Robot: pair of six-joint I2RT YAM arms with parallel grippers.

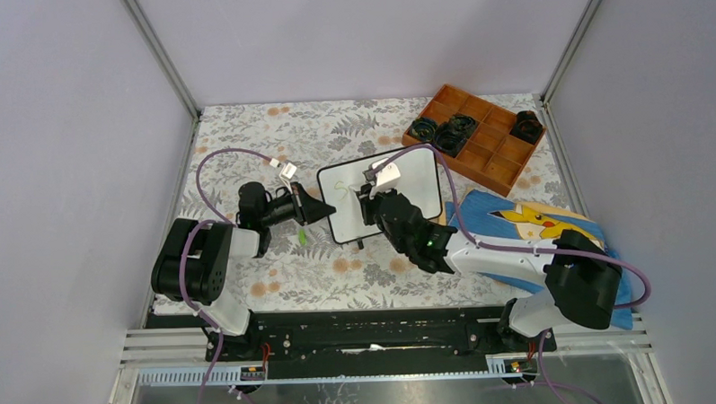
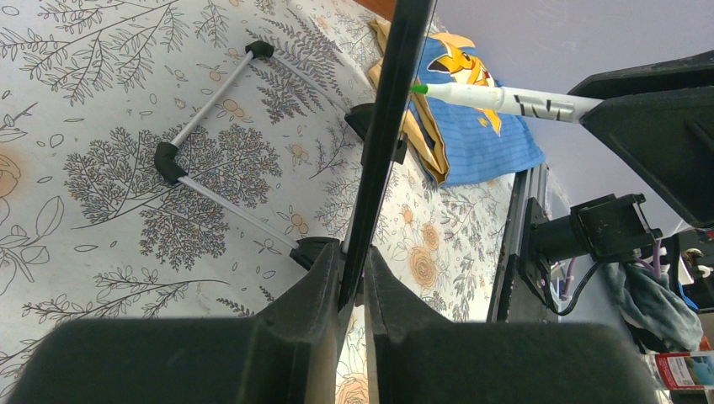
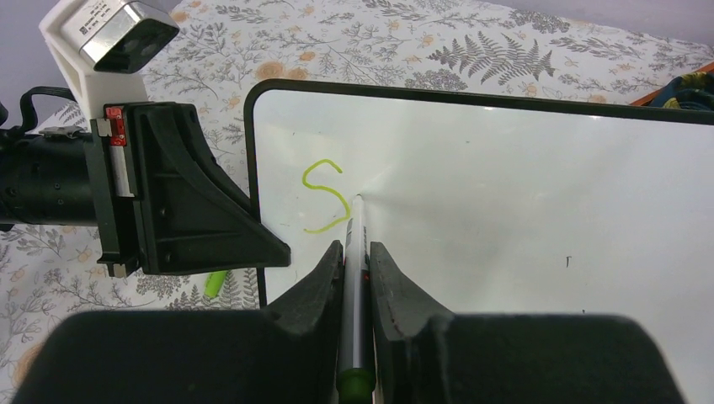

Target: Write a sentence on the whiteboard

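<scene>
In the top view the whiteboard [image 1: 399,190] is near the middle of the flowered table [image 1: 271,142]. The left gripper [image 2: 354,263] is at its 9 o'clock edge. In the left wrist view the two fingers [image 2: 316,290] are pressed together on the thin black frame, which runs up between them edge-on, with almost no gap. A wire stand [image 2: 206,147] with black corners lies on the table behind the board.

The right gripper [image 3: 358,252] comes to the board from 5 o'clock. Its jaws are nearly closed and pinch a marker [image 3: 357,244] along its barrel. The marker tip touches the white surface. The sentence [image 3: 324,195] is only one green letter S, in the left part of the board. The tip is just beside the S, at about 4 o'clock of it.

A small green cap [image 1: 302,233] lies on the table at 7 o'clock of the board, near the left gripper. A wooden tray [image 1: 492,157] with dark rolled things is at 1 o'clock, and a blue Pikachu cloth [image 1: 508,224] at 4 o'clock, under the right arm.
</scene>
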